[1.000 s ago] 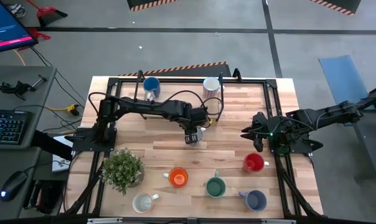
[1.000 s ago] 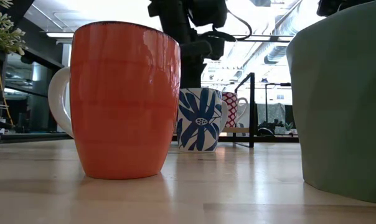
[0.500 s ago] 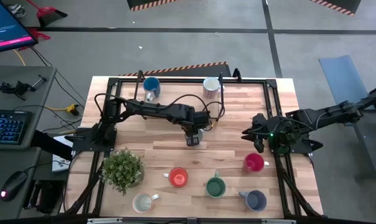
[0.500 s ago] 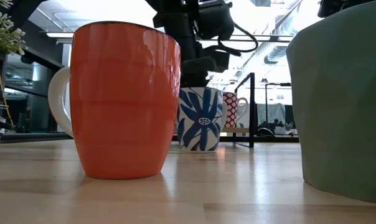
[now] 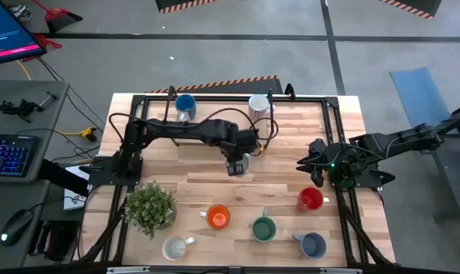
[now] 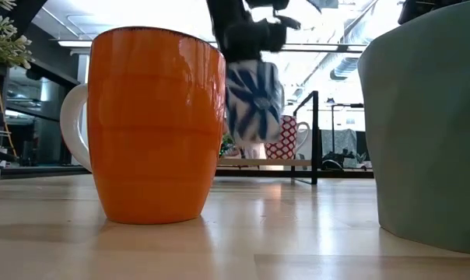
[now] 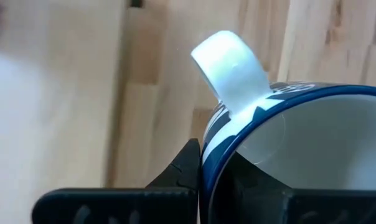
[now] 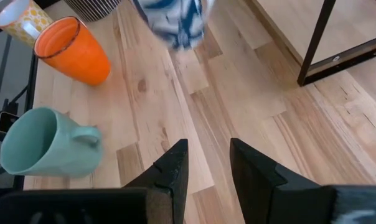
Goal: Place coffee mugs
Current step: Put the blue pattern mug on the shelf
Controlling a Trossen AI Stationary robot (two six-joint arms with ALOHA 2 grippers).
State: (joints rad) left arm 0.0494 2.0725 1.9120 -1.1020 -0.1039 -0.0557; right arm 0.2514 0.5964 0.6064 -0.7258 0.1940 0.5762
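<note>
The left gripper (image 5: 236, 163), near the middle of the worktop (image 5: 291, 144), is pinched on the rim of a white mug with a blue leaf pattern (image 6: 253, 99); in the left wrist view one dark finger (image 7: 189, 163) presses the outside of the blue-edged rim beside the white handle. In the low view this patterned mug hangs clear of the wood, tilted, with the arm above it.

The right gripper (image 8: 205, 163) waits at the right edge of the worktop, its two fingers spread with bare planks between them, holding nothing.

The other mugs stand apart from one another. Along the near edge, in the high view: a cream mug (image 5: 174, 247) just beside the potted plant (image 5: 149, 207), an orange mug (image 5: 218, 218), a green mug (image 5: 263, 228) and a slate-blue mug (image 5: 313, 244). A red mug (image 5: 311, 199) stands below the right gripper in that view. At the far edge, by the black frame (image 5: 215, 98), are a blue mug (image 5: 185, 105) and a mug with a red-and-white pattern (image 5: 259, 106).
</note>
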